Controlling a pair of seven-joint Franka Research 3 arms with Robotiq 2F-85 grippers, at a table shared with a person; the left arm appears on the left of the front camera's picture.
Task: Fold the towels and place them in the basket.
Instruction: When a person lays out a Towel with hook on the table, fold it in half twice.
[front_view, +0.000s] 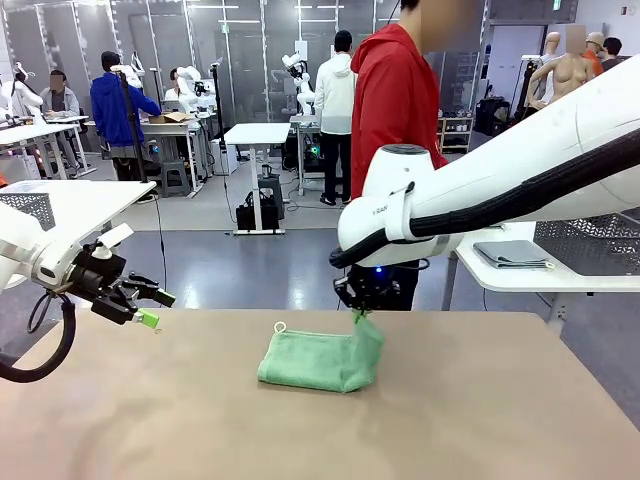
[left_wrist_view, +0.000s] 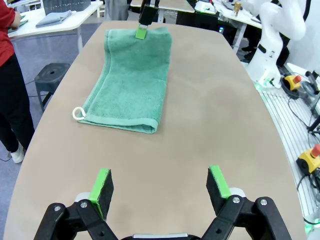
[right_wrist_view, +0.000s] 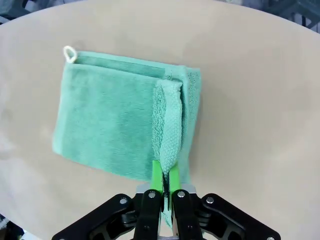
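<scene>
Right tool (right_wrist_view: 164, 172) shut tight on towel (right_wrist_view: 107, 117) edge, holding it up off tabletop (right_wrist_view: 260, 100) for folding over; left tool (left_wrist_view: 160, 184) open, out of the way.

mint green towel (front_view: 318, 360) | folded over, lying flat | one end lifted upright

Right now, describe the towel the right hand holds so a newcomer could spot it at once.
On the brown table between the arms, near its middle, lies a folded mint green towel, one edge pinched up by the right hand. A small white loop sticks out at its far left corner, and it is green, unlike the grey-blue towel on the white side table.
</scene>
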